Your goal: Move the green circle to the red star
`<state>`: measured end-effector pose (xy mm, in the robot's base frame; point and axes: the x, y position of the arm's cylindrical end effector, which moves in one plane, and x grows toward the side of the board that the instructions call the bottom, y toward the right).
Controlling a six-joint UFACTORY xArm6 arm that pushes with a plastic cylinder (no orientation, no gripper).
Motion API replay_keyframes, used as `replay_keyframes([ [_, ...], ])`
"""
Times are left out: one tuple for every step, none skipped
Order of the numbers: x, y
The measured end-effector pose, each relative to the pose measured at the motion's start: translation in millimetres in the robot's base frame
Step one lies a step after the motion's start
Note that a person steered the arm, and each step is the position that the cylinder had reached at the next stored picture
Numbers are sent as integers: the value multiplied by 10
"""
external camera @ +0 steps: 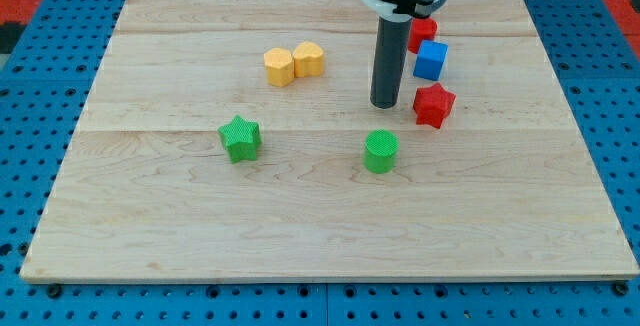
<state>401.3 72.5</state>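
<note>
My tip [385,104] is planted on the pale wooden surface [150,236], just left of the ridged red star block [433,105] and apart from it. No claw here: the arm ends in a plain dark rod, nothing to part or clamp. The ridged green circle block [380,152] sits below my tip, toward the view's bottom, near but not touching. The path from circle to star looks open.

Above the star, a blue cube block [430,60], and behind it another red block [421,34], partly hidden by the cube. Two yellow blocks, one hexagonal and one heart-shaped, sit touching, left of the rod. A green star block [240,138] lies well to the left.

Around the surface, a blue perforated base [30,116].
</note>
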Motion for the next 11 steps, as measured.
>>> replay_keyframes([
  [142,-222],
  [252,-445],
  [490,-764],
  [857,-617],
  [922,-317],
  [922,-230],
  [934,-182],
  [1021,64],
  [1019,418],
  [1006,621],
  [806,697],
])
